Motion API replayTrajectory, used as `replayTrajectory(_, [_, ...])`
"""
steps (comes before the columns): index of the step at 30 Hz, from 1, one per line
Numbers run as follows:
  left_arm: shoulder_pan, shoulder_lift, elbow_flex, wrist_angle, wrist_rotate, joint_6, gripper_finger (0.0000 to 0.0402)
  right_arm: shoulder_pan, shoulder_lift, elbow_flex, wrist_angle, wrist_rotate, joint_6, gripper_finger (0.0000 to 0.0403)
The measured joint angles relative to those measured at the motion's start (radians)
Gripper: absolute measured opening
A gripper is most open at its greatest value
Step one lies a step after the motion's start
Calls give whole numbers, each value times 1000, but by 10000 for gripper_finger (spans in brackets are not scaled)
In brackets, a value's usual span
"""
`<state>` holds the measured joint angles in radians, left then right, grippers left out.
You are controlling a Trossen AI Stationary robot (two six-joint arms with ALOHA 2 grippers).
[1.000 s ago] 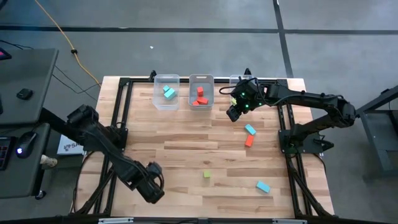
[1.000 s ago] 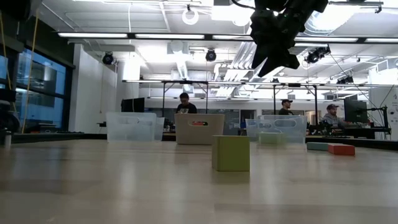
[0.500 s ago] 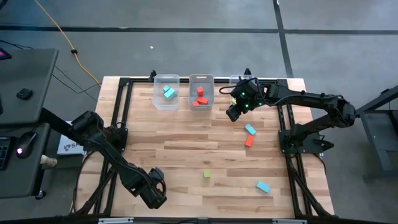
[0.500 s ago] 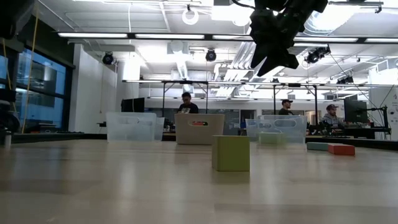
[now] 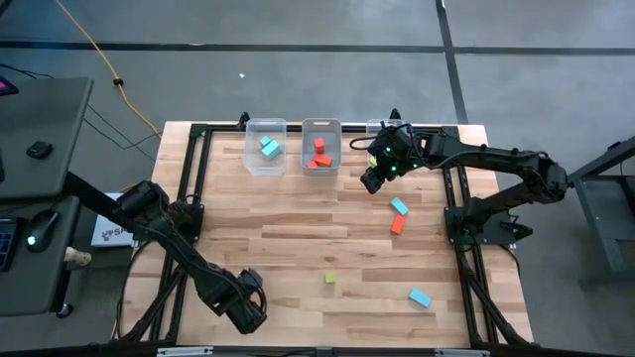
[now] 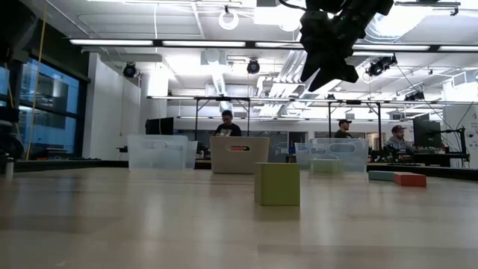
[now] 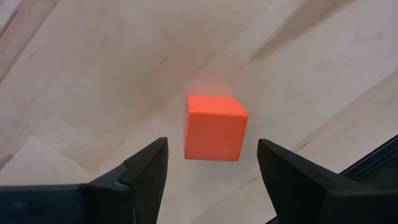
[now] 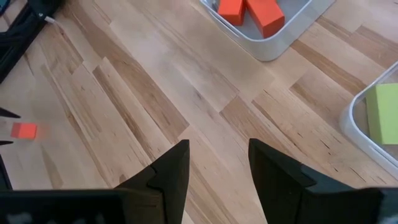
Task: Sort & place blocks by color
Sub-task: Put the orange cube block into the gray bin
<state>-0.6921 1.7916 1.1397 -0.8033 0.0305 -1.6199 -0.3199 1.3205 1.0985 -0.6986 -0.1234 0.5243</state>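
Left gripper [image 7: 211, 163] is partly open just over a red cube [image 7: 214, 127]. Right gripper [image 8: 213, 163] hangs empty, fingers apart, near the bins [image 5: 320, 160].

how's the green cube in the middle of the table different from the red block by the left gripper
The green cube is lime and sits alone mid-table; the red block is orange-red, near the table's front edge, framed by the open left gripper. Both are small cubes resting unheld on the wooden table.

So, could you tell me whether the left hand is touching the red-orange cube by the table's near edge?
Apart. The left wrist view shows the left hand open, with bare wood between each finger and the red-orange cube.
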Motion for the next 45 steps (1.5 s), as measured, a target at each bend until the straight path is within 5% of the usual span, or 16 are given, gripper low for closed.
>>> replayTrajectory(38, [9, 37, 0, -3, 8, 68, 195, 0, 0, 0, 2, 0, 18, 154])
replayTrajectory(45, [9, 37, 0, -1, 10, 74, 150, 0, 0, 0, 8, 0, 18, 154])
